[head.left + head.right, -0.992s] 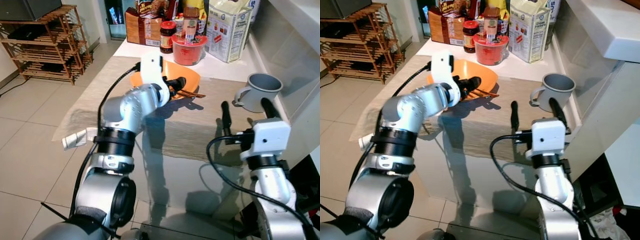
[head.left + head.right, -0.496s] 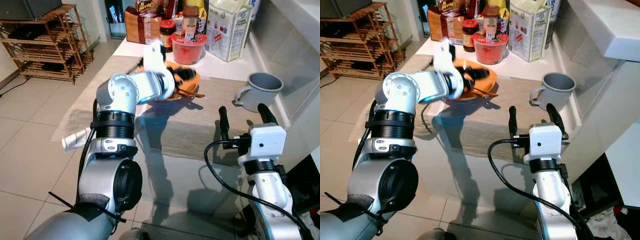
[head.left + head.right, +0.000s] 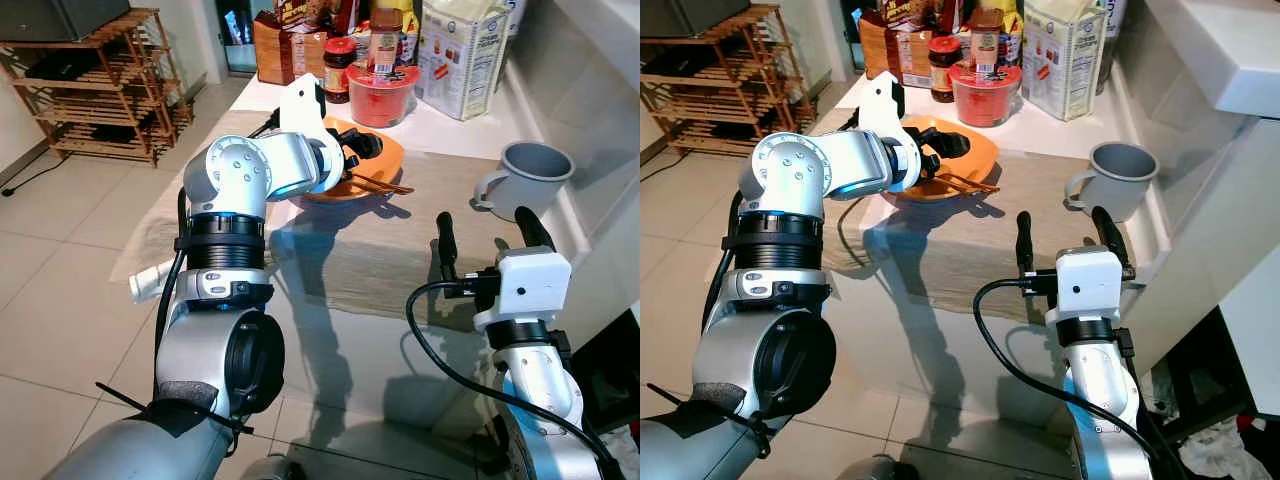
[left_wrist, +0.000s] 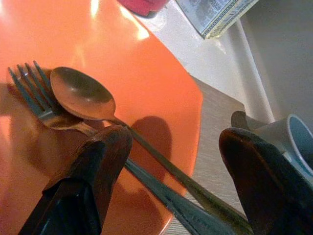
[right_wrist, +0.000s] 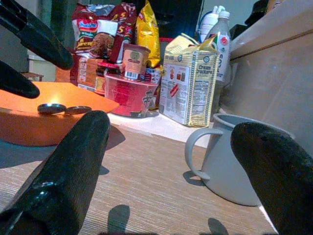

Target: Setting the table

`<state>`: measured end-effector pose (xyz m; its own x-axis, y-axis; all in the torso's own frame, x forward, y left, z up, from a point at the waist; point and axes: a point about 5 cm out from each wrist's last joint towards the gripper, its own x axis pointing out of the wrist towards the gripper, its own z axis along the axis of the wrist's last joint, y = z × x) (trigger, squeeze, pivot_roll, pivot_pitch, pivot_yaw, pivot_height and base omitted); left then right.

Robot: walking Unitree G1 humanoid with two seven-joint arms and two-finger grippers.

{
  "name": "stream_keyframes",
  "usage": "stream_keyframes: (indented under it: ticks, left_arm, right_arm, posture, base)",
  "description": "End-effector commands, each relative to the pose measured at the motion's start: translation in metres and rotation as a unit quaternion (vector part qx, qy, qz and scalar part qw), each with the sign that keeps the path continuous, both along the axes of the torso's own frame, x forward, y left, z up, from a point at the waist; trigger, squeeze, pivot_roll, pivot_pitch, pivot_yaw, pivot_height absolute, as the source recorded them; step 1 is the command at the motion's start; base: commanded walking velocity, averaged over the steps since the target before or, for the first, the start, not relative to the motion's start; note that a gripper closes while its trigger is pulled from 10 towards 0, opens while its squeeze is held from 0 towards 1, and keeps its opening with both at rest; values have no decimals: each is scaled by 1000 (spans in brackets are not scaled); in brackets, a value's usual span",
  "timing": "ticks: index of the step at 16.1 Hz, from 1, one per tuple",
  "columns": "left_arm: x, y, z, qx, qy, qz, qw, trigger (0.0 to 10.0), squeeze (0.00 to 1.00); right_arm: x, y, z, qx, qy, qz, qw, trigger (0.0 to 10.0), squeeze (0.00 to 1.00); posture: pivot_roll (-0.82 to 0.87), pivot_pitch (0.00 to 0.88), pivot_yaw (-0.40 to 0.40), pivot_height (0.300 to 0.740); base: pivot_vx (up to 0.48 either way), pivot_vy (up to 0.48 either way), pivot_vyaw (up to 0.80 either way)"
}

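Note:
An orange plate (image 3: 388,158) lies at the far side of a beige table mat (image 3: 380,240). A spoon (image 4: 83,93) and a fork (image 4: 32,91) rest in it, handles sticking out over the plate's rim. My left gripper (image 3: 357,148) hovers open just above this cutlery, one finger (image 4: 98,166) on each side of the handles and nothing held. A grey mug (image 3: 537,170) stands at the mat's right end. My right gripper (image 3: 485,236) is open near the table's front edge, pointing toward the mug (image 5: 234,161) and well short of it.
A red lidded tub (image 3: 380,90), jars, snack bags and a white carton (image 3: 460,50) crowd the back of the table. A rolled white napkin (image 3: 150,283) lies at the mat's left edge. A wooden rack (image 3: 100,90) stands at the left; a white counter rises on the right.
My left arm's elbow has swung up and leftward while its gripper stayed over the plate. The right gripper has dropped slightly toward the front edge.

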<state>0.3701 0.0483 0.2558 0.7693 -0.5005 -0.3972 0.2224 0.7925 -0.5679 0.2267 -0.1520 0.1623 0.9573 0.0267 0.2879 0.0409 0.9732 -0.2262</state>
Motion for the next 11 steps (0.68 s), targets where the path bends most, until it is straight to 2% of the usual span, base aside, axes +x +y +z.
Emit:
stream_keyframes:
  ticks: [1,6,11]
  left_arm:
    - [-1,0,0,9,4,2,1000,10000,0]
    - [-2,0,-3,22,12,0,1000,10000,0]
    - [-3,9,-13,67,22,-7,997,10000,0]
  right_arm:
    - [-2,0,0,-2,-1,-4,1000,10000,0]
    - [-4,0,0,-4,1,-7,1000,10000,0]
    - [-6,-1,-2,-4,3,-11,1000,10000,0]
  posture:
    - [-59,0,78,718]
    - [-66,0,87,718]
    - [-69,0,98,718]
  base:
    - [0,0,0]
    - [0,0,0]
    - [0,0,0]
